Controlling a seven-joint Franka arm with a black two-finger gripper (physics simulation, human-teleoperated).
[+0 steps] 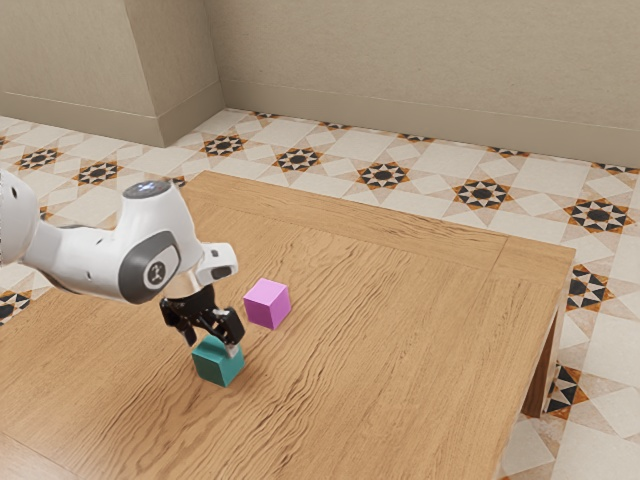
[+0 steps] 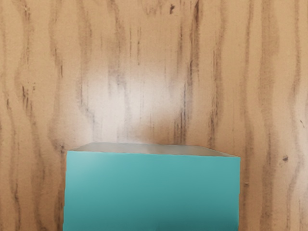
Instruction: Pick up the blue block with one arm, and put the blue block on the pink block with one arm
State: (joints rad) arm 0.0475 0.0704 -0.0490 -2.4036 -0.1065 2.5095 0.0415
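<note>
Over the wooden table (image 1: 400,300) the gripper (image 1: 213,340) sits low on the blue block (image 1: 218,364) directly beneath it, closed or not I can't tell, looks like the grasp step, next a lift across to the pink block (image 1: 267,303) near it

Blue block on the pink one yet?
No, the blue block is beside the pink block, apart from it, not on top.

Wooden table (image 1: 400,300) w/ wavy light-brown grain stood on a patterned tile floor (image 1: 480,170). Two blocks sat on it, twd the exterior view's left: blue block (image 1: 216,364) nearer the front edge, pink block (image 1: 267,303) near it, further back & right, not touching.
</note>
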